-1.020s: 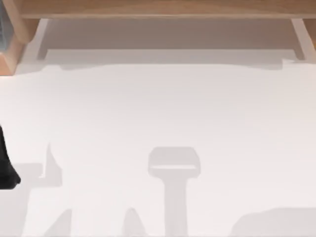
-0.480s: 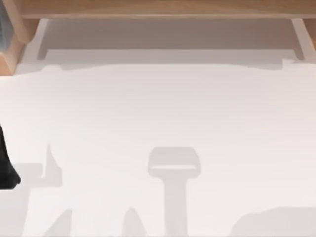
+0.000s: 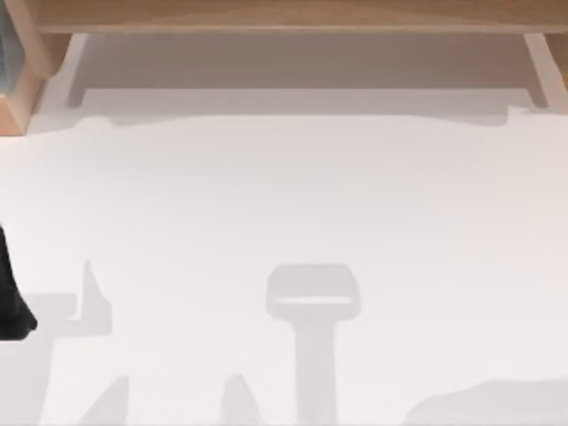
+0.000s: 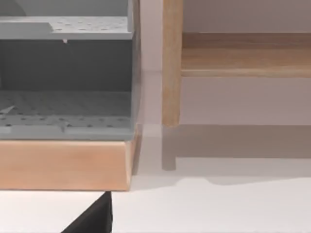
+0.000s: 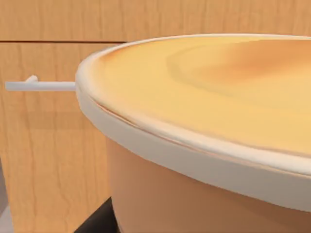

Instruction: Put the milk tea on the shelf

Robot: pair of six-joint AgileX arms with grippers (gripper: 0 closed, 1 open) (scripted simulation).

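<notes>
White counter [image 3: 284,195], shelf [image 3: 284,16] at 12 o'clock | milk tea [image 5: 209,136] upright, hard against right wrist camera, wood panel beyond | claw grips: cannot tell | left arm [image 3: 11,302] parked at 9 o'clock.

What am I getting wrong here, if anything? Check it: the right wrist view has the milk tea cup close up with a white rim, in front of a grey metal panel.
One thing is wrong: the panel is not grey metal. In the right wrist view the milk tea cup, with its white rim, stands in front of a light-brown wooden panel. The rest stands.
</notes>
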